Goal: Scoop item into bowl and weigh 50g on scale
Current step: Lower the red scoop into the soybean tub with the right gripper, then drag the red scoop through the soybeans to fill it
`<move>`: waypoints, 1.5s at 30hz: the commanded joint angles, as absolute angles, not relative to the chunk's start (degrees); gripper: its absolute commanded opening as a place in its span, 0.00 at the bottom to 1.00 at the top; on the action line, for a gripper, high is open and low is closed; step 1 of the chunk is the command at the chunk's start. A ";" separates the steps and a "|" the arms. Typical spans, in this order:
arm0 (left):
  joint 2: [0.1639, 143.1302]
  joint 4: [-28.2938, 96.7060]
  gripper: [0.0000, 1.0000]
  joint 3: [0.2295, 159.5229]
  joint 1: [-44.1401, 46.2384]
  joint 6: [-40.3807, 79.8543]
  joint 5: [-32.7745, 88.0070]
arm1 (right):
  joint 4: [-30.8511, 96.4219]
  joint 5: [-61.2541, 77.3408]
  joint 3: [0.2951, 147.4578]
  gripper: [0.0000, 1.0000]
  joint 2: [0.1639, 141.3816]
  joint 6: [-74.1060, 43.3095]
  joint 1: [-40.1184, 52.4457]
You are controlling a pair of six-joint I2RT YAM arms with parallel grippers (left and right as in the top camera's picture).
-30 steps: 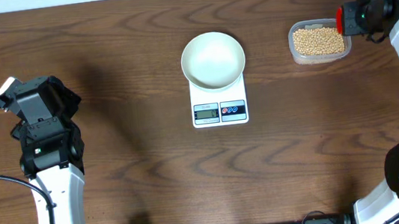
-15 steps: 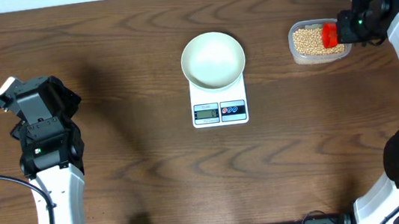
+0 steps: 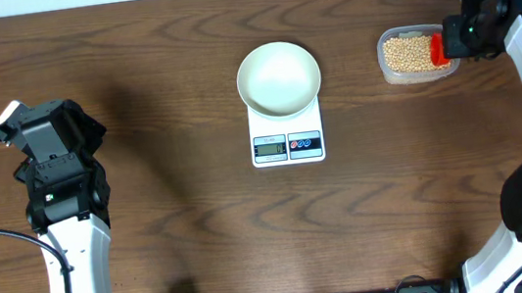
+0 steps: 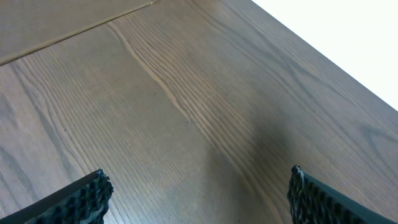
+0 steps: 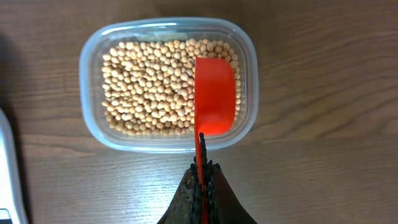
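1. Centrally on the table: scale, with display and three buttons along its near edge. Bowl seated on the far part of the scale, interior plain white.
2. Right of the scale and slightly farther back, well apart from it: clear tub holding the beans in a dense layer.
3. Past the tub end farthest from the scale: right gripper, fingers pressed together on the thin handle of a red scoop.
4. Just ahead of those fingertips: scoop cup, lying over the beans in the part of the tub farthest from the scale. Cannot tell whether touching the beans or just above them.
5. Far left of the scale, near the table edge: left gripper, fingers spread wide and holding nothing, only wood grain between them. Well apart from beans, bowl and scale.
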State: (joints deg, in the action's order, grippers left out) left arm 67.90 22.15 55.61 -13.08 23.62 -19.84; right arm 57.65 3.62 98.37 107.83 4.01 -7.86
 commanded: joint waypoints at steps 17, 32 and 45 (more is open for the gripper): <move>68.27 22.24 0.93 55.61 -13.32 23.68 -20.64 | 57.71 16.58 98.02 0.01 112.86 -1.74 -8.25; 68.27 22.24 0.93 55.61 -13.32 23.68 -20.64 | 59.53 29.34 97.76 0.01 116.18 -6.07 -13.10; 68.27 22.24 0.93 55.61 -13.32 23.68 -20.64 | 58.06 33.19 97.69 0.01 117.80 -8.54 -18.59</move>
State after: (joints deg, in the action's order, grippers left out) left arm 67.90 22.15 55.61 -13.08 23.62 -19.84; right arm 58.26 30.76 98.37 115.90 -7.44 -17.30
